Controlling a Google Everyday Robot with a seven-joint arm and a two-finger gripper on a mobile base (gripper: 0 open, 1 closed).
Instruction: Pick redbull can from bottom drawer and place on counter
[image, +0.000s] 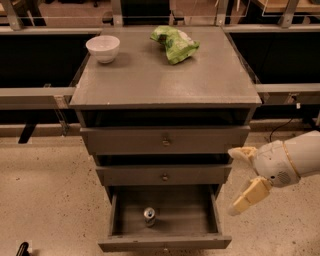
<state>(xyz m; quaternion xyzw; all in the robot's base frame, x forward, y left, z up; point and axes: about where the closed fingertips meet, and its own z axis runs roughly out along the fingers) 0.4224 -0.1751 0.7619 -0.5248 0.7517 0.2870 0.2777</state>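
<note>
The redbull can (149, 216) stands upright in the open bottom drawer (165, 242), left of the drawer's middle. The counter (165, 75) is the grey top of the cabinet above. My gripper (242, 179) is at the right of the cabinet, level with the middle drawer and just outside its right edge. Its two cream fingers (248, 196) are spread apart and hold nothing. It is above and to the right of the can, well apart from it.
A white bowl (103, 48) sits at the counter's back left and a green chip bag (174, 43) at its back middle. The top drawer (165, 140) and middle drawer (164, 175) are shut. Speckled floor (45, 190) lies on both sides.
</note>
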